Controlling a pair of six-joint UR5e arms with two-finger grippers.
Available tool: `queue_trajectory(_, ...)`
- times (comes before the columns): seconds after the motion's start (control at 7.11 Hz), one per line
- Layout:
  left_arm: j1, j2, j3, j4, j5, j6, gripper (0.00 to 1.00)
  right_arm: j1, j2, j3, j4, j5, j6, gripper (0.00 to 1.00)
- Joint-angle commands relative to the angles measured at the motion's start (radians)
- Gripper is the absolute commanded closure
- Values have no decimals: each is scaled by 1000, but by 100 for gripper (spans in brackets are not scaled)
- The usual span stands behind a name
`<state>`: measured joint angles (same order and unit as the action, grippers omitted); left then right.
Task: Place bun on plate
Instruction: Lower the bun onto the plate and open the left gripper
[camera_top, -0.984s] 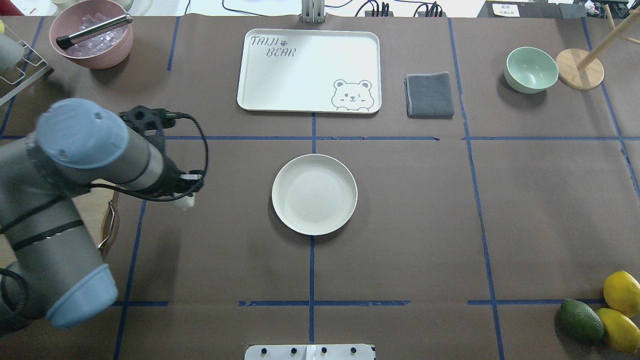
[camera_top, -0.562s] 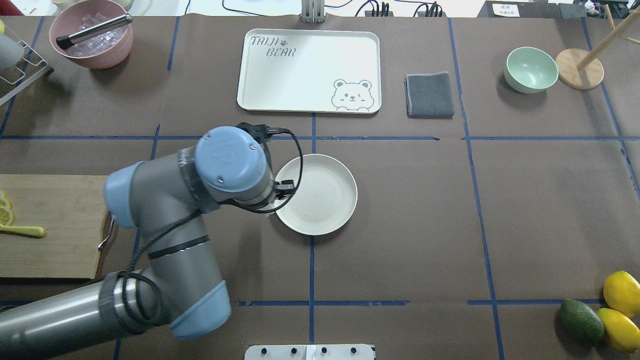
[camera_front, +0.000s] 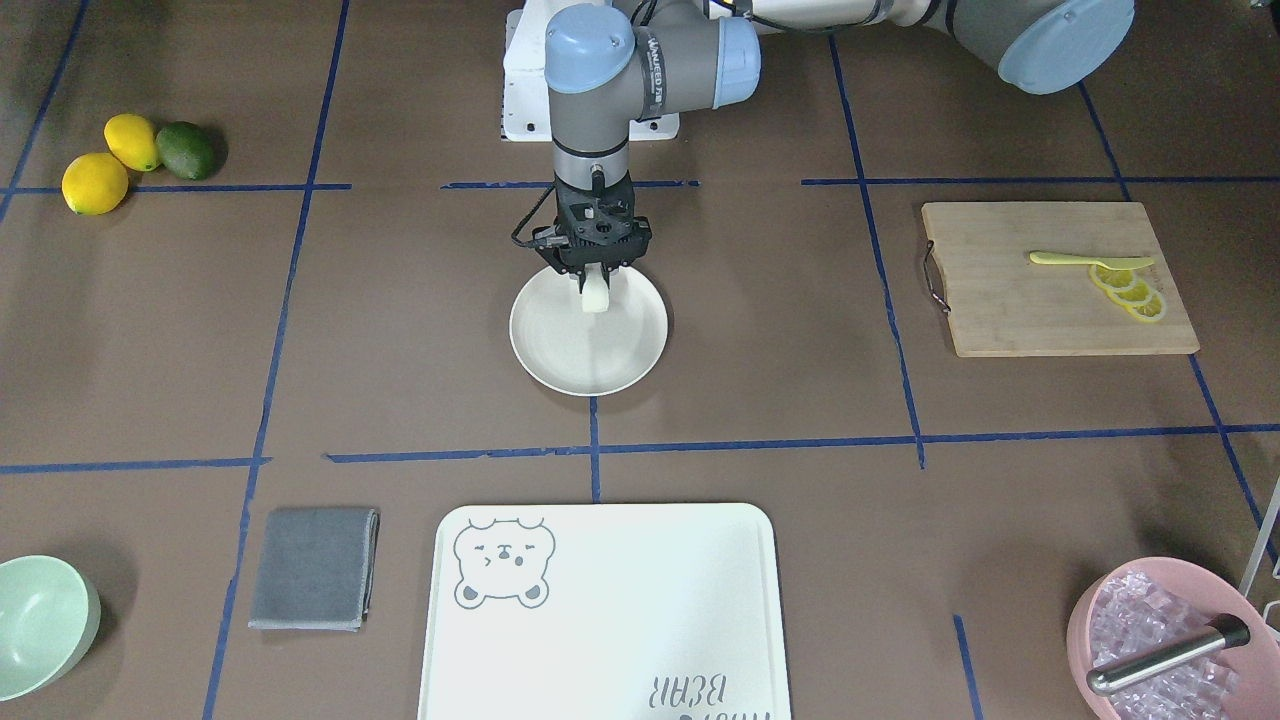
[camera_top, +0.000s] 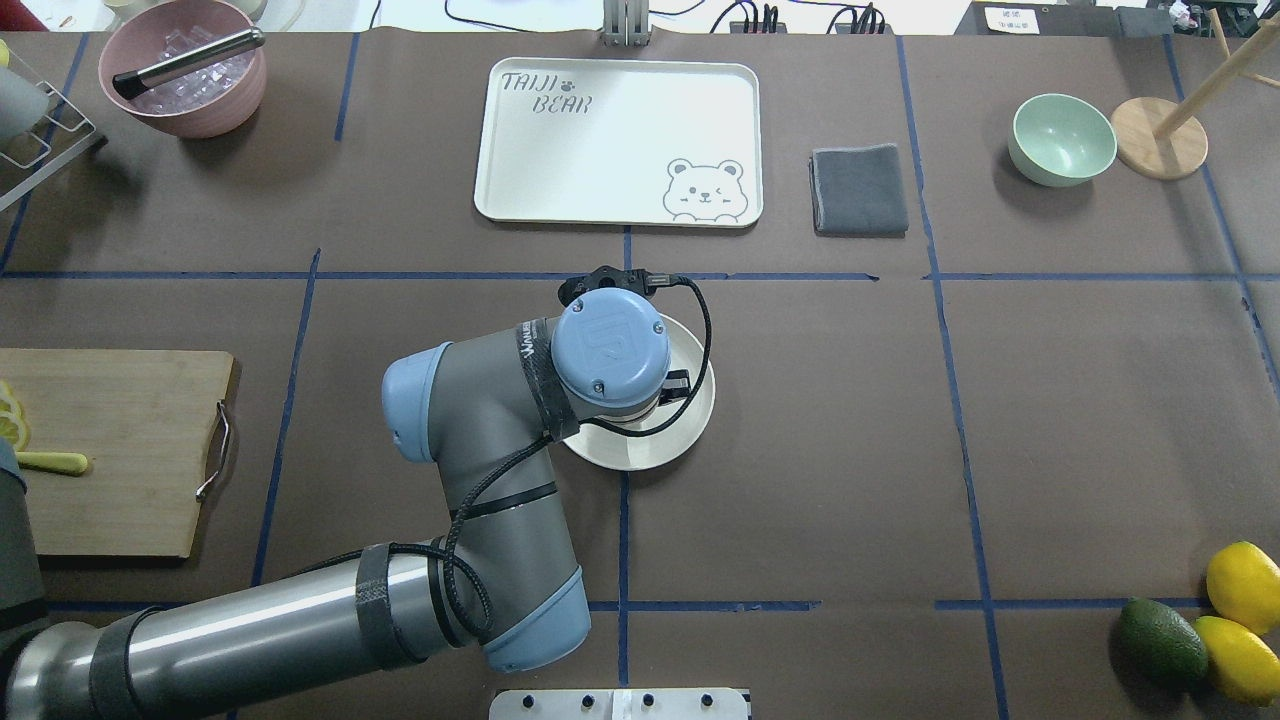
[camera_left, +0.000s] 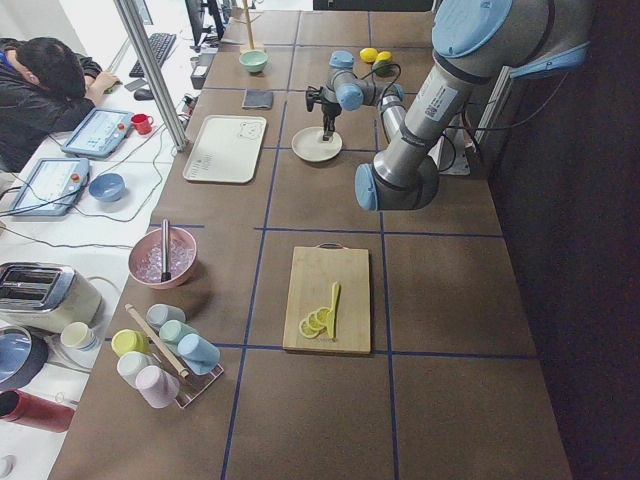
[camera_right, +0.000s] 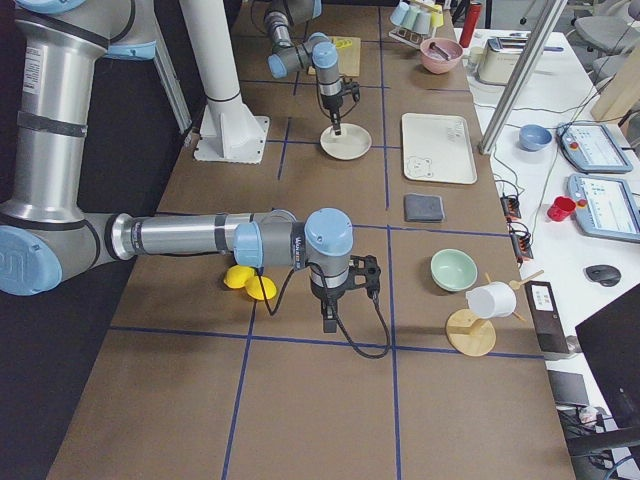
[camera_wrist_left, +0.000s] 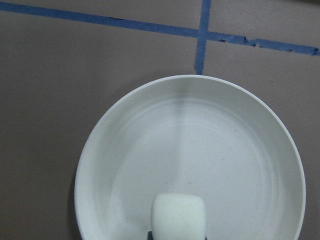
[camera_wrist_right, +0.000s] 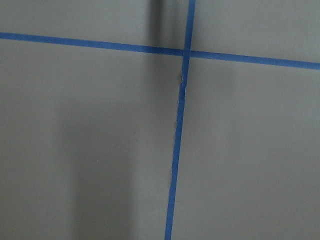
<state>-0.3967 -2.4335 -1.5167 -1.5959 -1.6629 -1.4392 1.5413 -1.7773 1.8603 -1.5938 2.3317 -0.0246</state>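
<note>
The white bun hangs upright between the fingers of my left gripper, which is shut on it. It is over the robot-side part of the round cream plate; whether it touches the plate I cannot tell. The left wrist view looks straight down on the bun over the plate. In the overhead view the left wrist hides the bun, and only the plate's rim shows. My right gripper hovers over bare table far from the plate, and I cannot tell whether it is open or shut.
The bear-print tray, grey cloth and green bowl lie beyond the plate. A pink bowl is far left, a cutting board with lemon slices on the left, and lemons and an avocado near right.
My left arm has swung right from beside the cutting board to over the plate, carrying the bun with it.
</note>
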Motion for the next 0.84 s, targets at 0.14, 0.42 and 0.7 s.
queue_trajectory(0.14, 1, -6, 59, -65, 20, 3, 59, 0, 6, 0, 0, 0, 2, 0)
queue_trajectory(0.42, 1, -6, 59, -65, 20, 8, 28, 0, 6, 0, 0, 0, 3, 0)
queue_trajectory(0.7, 1, -1, 55, -62, 22, 32, 1, 0, 6, 2, 0, 0, 3, 0)
